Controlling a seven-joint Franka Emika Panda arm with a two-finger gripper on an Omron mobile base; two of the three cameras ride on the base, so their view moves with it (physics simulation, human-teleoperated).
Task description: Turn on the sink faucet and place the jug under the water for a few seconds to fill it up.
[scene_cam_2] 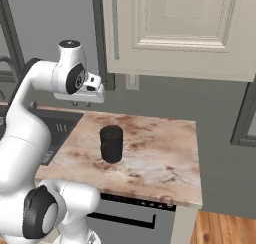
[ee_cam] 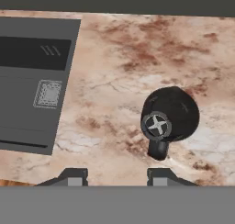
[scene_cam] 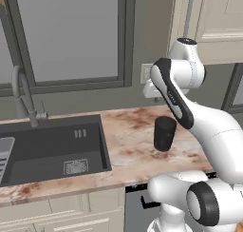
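Right of the sink [scene_cam: 52,150] on the desk [scene_cam_2: 160,158], the jug [scene_cam: 164,133] stands upright, its open top visible from the hand view, beneath the empty, parted hand [ee_cam: 117,175].

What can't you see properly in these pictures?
- Tall grey metal gooseneck faucet: out of frame in the hand view.
- Small black ribbed jug: its handle, hard to make out against the black body in the left base view.
- Dark grey sink: cut off at the hand view's left edge.
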